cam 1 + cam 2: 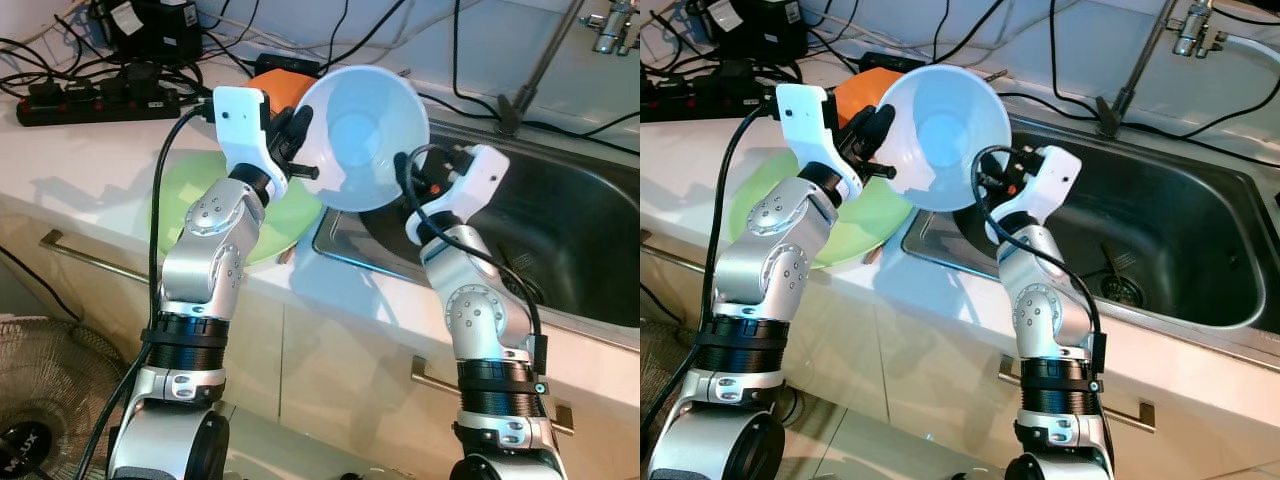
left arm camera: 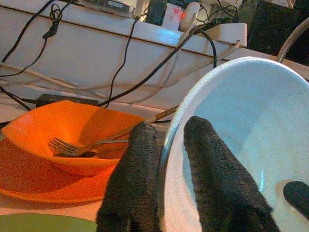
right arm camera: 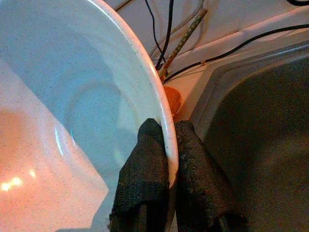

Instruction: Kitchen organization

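Left gripper: narrow, pinching the rim of the white bowl, one black finger inside the bowl and one outside. Grip sits at about 9 o'clock on the bowl's rim in the head views.

Right gripper: also narrow, clamped on the same bowl's rim, one finger inside and one outside, at roughly 5 o'clock on the rim.

Bowl: held in the air between both grippers, tilted so its open side faces the camera, over the near-left corner of the sink and the counter edge. Inside appears empty.

Outward from the bowl: green plate lies flat on the white counter at 8 o'clock of the bowl, partly hidden by the left arm. Orange bowl sits at 10 o'clock, on an orange plate, with a fork resting inside it. Black power strip and cables lie at the counter's back. Faucet stands at 2 o'clock, well apart.
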Robot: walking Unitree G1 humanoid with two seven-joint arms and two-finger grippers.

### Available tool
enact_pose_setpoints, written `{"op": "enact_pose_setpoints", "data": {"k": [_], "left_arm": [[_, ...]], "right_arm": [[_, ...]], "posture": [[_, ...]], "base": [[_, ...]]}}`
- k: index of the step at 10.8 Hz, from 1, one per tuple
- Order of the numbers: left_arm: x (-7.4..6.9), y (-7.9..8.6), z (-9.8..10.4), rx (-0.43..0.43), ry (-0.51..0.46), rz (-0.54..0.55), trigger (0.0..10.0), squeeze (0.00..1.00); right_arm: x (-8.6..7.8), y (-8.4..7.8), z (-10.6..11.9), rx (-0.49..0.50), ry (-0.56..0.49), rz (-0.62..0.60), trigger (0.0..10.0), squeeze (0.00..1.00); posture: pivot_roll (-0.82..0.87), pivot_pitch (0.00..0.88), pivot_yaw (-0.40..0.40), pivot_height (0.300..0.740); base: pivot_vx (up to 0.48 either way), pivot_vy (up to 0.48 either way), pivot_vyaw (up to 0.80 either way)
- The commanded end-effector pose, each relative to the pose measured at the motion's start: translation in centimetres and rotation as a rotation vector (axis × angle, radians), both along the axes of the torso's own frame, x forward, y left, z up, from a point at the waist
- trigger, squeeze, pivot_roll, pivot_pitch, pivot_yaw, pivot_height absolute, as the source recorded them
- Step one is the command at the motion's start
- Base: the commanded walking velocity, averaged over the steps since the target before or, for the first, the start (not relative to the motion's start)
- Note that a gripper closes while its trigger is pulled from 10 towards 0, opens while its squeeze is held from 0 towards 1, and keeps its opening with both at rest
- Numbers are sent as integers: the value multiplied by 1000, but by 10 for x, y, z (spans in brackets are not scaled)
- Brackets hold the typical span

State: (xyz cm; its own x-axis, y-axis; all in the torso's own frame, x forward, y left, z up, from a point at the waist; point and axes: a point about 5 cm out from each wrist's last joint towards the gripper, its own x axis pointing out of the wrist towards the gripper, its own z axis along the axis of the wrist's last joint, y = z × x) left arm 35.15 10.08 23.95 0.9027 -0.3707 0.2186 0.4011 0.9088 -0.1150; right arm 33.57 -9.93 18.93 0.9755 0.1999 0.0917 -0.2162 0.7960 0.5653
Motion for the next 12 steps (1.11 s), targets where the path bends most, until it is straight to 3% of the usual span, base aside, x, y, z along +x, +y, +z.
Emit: {"op": "enact_pose_setpoints", "data": {"k": [1,3,4,7,8,9,10,12], "left_arm": [[-2,-6,9,4,-39,-20,10000,1000],[-2,-4,9,14,-41,-4,10000,1000],[-2,-4,9,23,-44,-4,10000,0],[-1,-4,8,30,-38,0,10000,0],[-1,-3,8,32,-37,3,10000,0],[-1,-3,8,37,-37,4,10000,0],[-1,-2,7,43,-36,7,10000,0],[-2,-1,6,50,-34,9,10000,0]], "right_arm": [[0,2,4,6,-14,6,0,0],[3,-13,12,81,-34,-68,0,0],[5,-29,20,130,-71,-133,0,0],[6,-62,21,136,-94,-272,0,0],[6,-71,17,75,-75,-328,39,0],[8,-78,10,-50,-45,-385,10000,0],[8,-89,-8,-196,28,-460,10000,0],[9,-101,-24,-315,115,-524,10000,0]], "posture": [[-72,41,-82,740],[-70,41,-83,740],[-72,41,-82,740],[-72,41,-82,740],[-74,41,-80,740],[-73,40,-79,740],[-71,40,-80,740],[-68,36,-82,740]], "base": [[0,0,0],[0,0,0],[0,0,0],[0,0,0],[0,0,0],[0,0,0],[0,0,0],[0,0,0]]}}
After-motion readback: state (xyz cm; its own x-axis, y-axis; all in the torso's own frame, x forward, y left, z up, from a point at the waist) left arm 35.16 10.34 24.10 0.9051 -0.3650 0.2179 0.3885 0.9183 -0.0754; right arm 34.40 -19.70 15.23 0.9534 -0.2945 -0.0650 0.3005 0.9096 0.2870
